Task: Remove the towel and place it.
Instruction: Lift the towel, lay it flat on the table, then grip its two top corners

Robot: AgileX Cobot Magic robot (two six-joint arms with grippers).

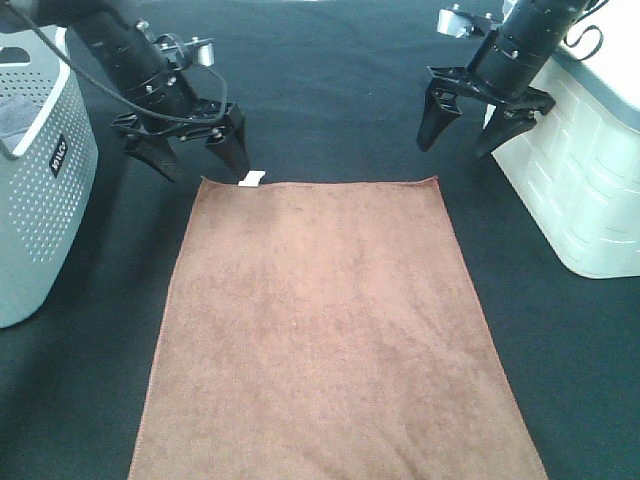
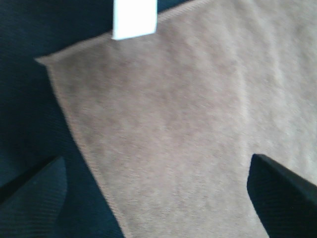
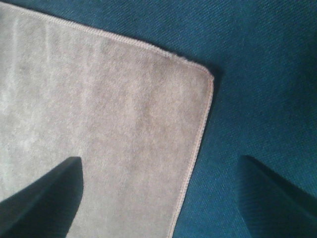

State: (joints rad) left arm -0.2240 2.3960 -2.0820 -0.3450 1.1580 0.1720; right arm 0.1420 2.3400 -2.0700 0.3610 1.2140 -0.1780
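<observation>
The brown towel (image 1: 325, 325) lies flat and spread out on the black table covering, its small white tag (image 1: 252, 180) at the far short edge. My left gripper (image 1: 198, 158) hangs open just above the towel's far left corner (image 2: 47, 62), with the tag (image 2: 134, 19) close by. My right gripper (image 1: 468, 130) is open and hovers above and slightly beyond the far right corner (image 3: 207, 74). The towel (image 2: 188, 129) fills most of the left wrist view, and the towel (image 3: 99, 129) lies under one dark fingertip (image 3: 44, 198) in the right wrist view. Neither gripper touches it.
A grey perforated basket (image 1: 40, 190) stands at the left edge, with a grey cloth inside. A white bin (image 1: 580, 170) stands at the right edge, close behind my right arm. The black table covering (image 1: 330, 90) stretches beyond the towel.
</observation>
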